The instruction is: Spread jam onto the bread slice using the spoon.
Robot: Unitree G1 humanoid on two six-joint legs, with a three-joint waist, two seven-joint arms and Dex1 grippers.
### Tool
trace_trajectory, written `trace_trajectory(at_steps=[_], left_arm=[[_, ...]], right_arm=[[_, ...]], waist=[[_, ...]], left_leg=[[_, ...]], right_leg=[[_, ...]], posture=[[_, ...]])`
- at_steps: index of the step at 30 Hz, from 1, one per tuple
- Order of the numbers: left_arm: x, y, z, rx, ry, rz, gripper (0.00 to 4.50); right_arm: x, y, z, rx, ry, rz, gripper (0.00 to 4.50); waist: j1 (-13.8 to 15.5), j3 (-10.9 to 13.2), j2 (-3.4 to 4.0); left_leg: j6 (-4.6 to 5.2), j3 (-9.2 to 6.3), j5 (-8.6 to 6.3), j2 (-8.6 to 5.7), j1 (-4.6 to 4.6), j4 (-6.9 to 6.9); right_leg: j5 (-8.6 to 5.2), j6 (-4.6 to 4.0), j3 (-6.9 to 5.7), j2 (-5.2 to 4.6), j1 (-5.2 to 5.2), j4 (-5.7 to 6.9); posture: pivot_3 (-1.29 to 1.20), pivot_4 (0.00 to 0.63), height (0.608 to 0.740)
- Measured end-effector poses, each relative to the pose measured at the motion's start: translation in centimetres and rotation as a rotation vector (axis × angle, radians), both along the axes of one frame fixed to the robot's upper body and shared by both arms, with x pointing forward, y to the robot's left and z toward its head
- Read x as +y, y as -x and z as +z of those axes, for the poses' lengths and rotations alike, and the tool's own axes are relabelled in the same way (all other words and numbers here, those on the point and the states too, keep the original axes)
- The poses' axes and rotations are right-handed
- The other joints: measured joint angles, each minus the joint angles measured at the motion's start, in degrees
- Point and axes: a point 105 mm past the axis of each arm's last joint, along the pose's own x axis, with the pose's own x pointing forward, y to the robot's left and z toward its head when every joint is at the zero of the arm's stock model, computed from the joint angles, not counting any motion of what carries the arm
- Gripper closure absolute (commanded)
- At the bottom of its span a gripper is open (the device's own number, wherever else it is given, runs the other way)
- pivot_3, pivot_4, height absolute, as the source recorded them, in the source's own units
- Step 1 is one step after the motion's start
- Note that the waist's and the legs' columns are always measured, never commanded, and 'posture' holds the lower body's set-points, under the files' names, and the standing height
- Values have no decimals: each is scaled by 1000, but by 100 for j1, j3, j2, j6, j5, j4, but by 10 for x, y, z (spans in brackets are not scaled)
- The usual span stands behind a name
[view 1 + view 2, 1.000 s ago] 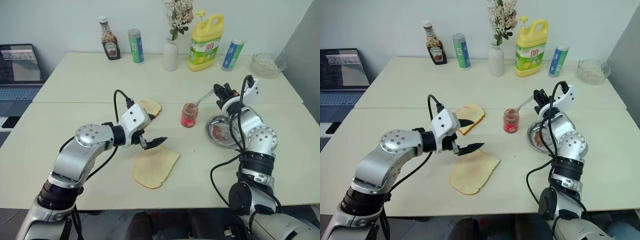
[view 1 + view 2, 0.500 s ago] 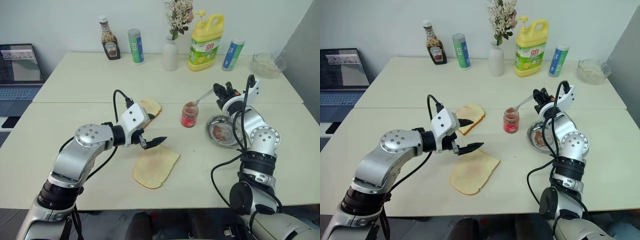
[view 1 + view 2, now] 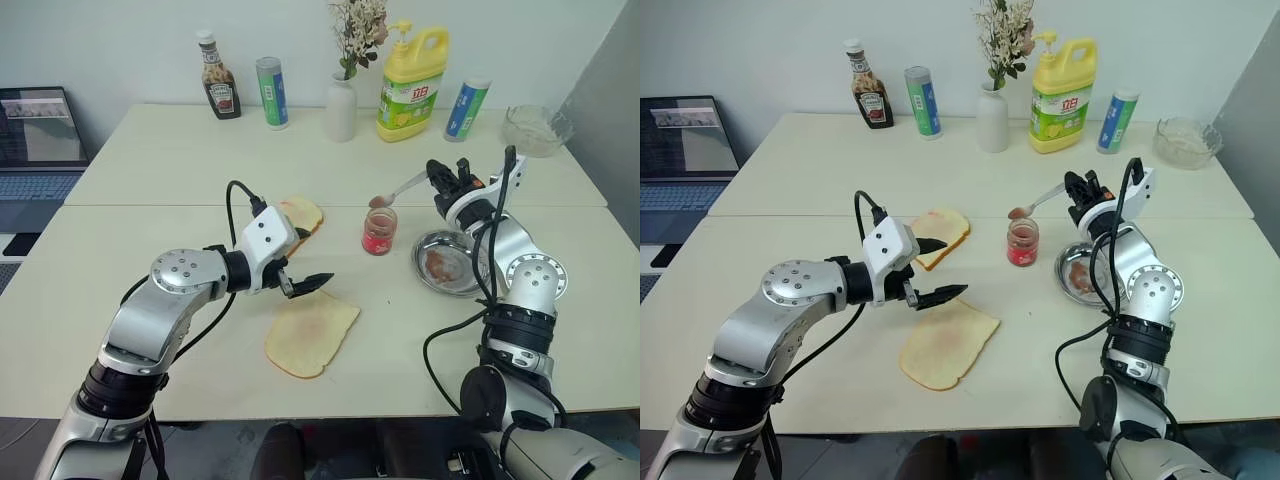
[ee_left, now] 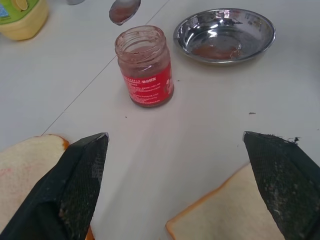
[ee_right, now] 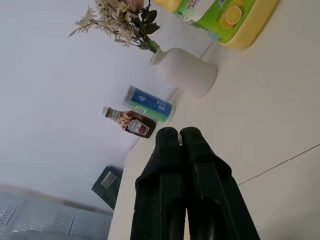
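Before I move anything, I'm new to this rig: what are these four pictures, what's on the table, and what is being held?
You are driving a two-armed humanoid robot. The two wide pictures come from its head camera, looking down over the table. The other two come from cameras on each wrist.

The right gripper is shut on the spoon, whose bowl hangs just above the open jam jar. The left gripper is open and empty, hovering beside the bread slice. A smaller slice lies behind it, and a round steel dish sits near the jar.

Along the far edge stand a sauce bottle, a vase of flowers and a yellow detergent bottle.
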Motion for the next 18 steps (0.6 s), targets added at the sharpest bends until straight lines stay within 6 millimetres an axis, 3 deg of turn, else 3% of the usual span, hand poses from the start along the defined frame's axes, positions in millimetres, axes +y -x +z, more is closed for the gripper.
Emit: trace_trajectory(at_steps=[6, 12, 18], left_arm=[[16, 3, -5, 12, 1, 37, 0], [64, 27, -21, 91, -64, 80, 0], [93, 54, -28, 148, -94, 83, 0]], right_arm=[[24, 23, 19, -119, 128, 121, 4481], [68, 54, 41, -291, 290, 285, 4481], [107, 81, 35, -415, 445, 449, 4481]], waist=[[-10, 0, 1], [-123, 3, 5], [-124, 4, 5]], left_leg=[[0, -2, 0, 4, -1, -3], [0, 0, 0, 8, -1, -13], [0, 1, 0, 6, -2, -13]], right_leg=[[0, 0, 0, 2, -2, -3], [-2, -2, 0, 2, -9, -4], [-3, -3, -1, -4, -9, -9]], posture=[[0, 150, 740], [0, 150, 740], [0, 150, 740]])
